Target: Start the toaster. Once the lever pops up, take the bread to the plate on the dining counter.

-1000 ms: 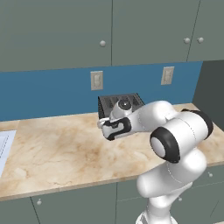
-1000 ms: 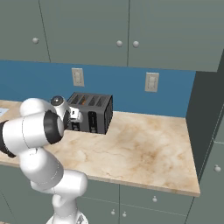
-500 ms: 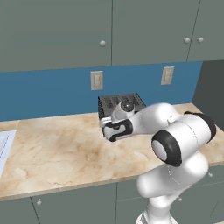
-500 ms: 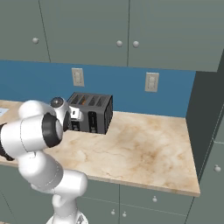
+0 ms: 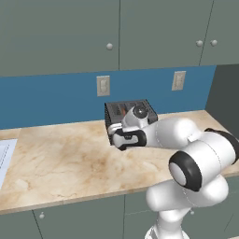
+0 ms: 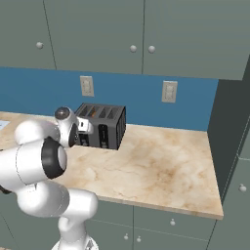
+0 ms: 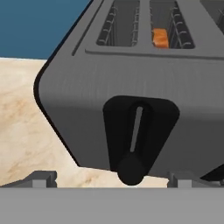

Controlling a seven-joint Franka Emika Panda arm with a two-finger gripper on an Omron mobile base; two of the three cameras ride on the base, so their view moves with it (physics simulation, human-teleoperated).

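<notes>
So we've got the toaster (image 6: 101, 126) sitting at the back of the marble counter (image 6: 161, 166), right up by the blue wall (image 5: 51, 100) under the two outlets. Our gripper (image 7: 111, 178) is parked just in front of its lever panel with the jaws spread wide, holding nothing, and the lever knob (image 7: 131, 168) sits between the fingertips at the bottom of its slot. The bread (image 7: 161, 37) is down in one of the top slots.

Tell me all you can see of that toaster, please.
The toaster is a small dark grey box, metal by its look, upright on the marble counter against the blue wall. Its top has open slots; bread sits low in one. A black front panel has a slotted lever, knob at the bottom.
</notes>
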